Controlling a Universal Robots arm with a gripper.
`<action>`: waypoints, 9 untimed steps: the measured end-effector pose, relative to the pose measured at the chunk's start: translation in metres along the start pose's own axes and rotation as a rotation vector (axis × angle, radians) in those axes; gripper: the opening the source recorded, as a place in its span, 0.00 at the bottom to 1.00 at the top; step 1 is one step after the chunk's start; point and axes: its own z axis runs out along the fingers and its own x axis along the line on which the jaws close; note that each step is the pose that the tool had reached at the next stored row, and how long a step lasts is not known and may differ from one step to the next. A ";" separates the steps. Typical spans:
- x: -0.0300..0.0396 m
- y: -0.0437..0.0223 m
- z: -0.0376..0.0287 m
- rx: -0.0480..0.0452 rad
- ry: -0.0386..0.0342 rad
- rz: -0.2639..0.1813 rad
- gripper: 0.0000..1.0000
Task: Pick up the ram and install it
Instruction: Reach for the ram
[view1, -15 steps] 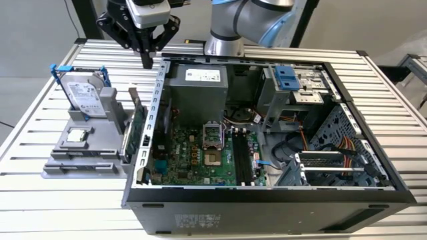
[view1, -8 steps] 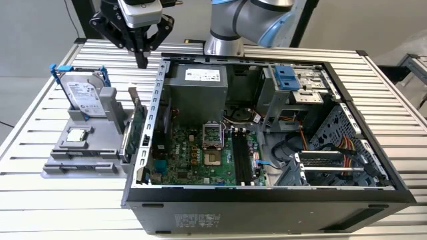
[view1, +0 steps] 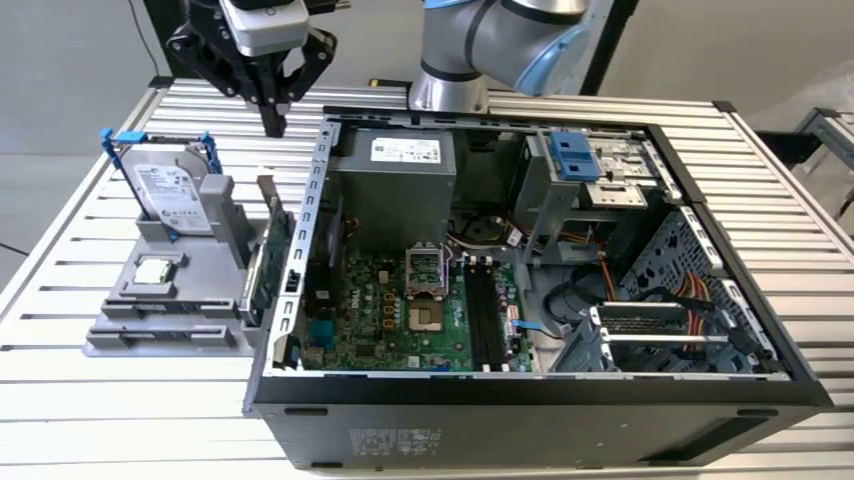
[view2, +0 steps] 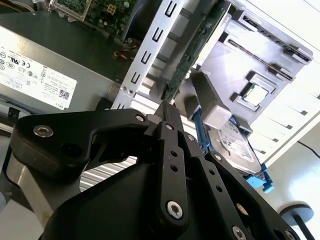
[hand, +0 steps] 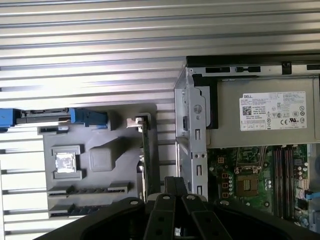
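In the exterior view my gripper (view1: 275, 125) hangs shut and empty above the table, just beyond the far end of the grey parts holder (view1: 127, 330) and outside the case's left wall. A thin dark green board (view1: 274, 262) stands on edge in the holder on the side nearest the case. It shows edge-on in both wrist views (hand: 145, 160) (view2: 200, 42), ahead of the closed fingertips (hand: 175, 181) (view2: 167, 107). A small metal bracket (hand: 137, 121) sits at its far end. I cannot tell the ram apart from this board.
The holder also carries a silver hard drive with blue rails (view1: 174, 195) and a processor chip (view1: 154, 270). The open computer case (view1: 534, 420) lies on the slatted table, with the power supply (view1: 394, 175), motherboard (view1: 387, 315) and long black memory slots (view1: 483, 315) inside.
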 end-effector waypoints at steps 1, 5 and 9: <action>0.0011 -0.0001 0.0000 0.0001 0.0000 0.000 0.00; 0.0056 -0.0004 -0.0001 0.0000 -0.0001 0.000 0.00; 0.0100 -0.0007 -0.0002 0.0000 0.0000 0.000 0.00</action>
